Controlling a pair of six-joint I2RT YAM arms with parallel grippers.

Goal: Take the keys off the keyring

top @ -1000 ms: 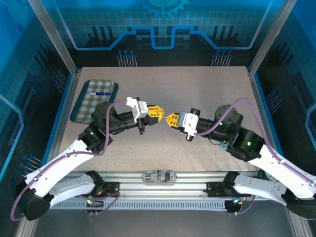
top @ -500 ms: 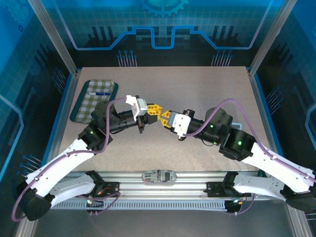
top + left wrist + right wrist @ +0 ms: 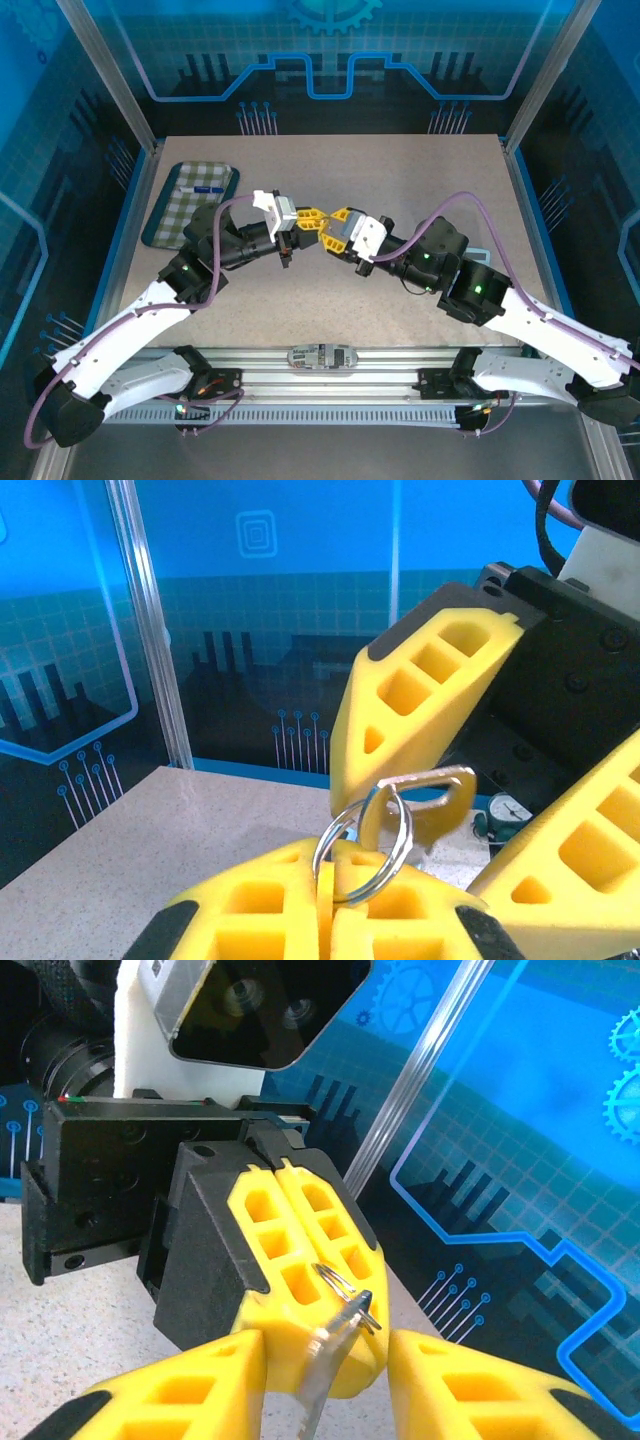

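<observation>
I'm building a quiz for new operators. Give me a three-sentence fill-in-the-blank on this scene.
1. The left gripper is ___ on the keyring.
2. The right gripper has its jaws ___, one on each side of the key.
3. The checked tray lies on the ___ arm's side of the table.
Missing words: shut; open; left.

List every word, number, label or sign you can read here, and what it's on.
No text can be read.
Backdrop panel: only a nested-squares symbol, gears and circuit lines.
Key: no legible stamp.
Module on front rail: too small to read.
</observation>
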